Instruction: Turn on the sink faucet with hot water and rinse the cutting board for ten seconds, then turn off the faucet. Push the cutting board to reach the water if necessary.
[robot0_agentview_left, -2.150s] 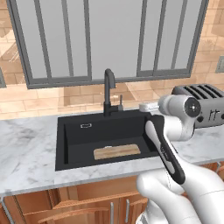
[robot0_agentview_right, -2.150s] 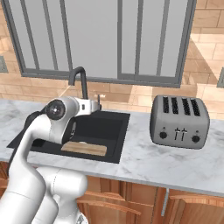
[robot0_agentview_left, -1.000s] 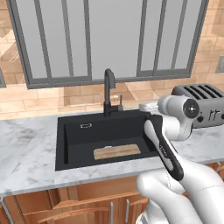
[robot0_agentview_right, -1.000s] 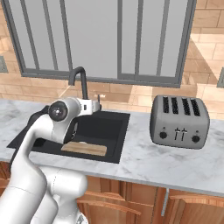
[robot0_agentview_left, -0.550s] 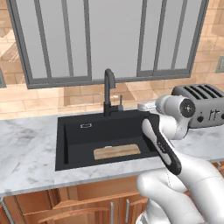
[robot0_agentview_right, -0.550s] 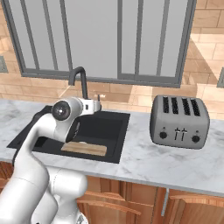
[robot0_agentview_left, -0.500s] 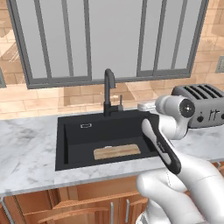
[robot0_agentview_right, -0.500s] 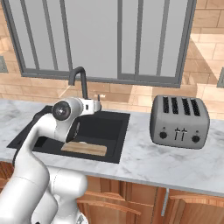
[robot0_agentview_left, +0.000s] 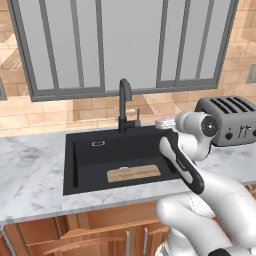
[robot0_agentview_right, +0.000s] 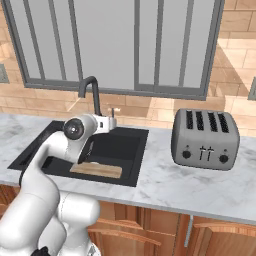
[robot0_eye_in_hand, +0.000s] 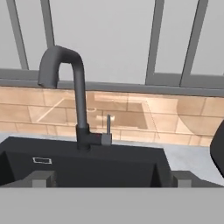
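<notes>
We see the sink faucet (robot0_agentview_left: 124, 102) at the back edge of the sink (robot0_agentview_left: 80, 165), gooseneck spout curving left in the hand view, its thin lever (robot0_eye_in_hand: 108, 124) upright just right of the base. The cutting board (robot0_agentview_left: 133, 173) lies flat on the basin floor near the front edge, right of centre, well forward of the spout. The gripper (robot0_eye_in_hand: 111, 178) hangs above the front part of the sink, right of centre, facing the faucet; its fingertips (robot0_eye_in_hand: 42, 178) stand wide apart with nothing between them. A silver four-slot toaster (robot0_agentview_right: 205, 133) sits on the marble counter (robot0_agentview_right: 190, 190) to the right of the sink.
</notes>
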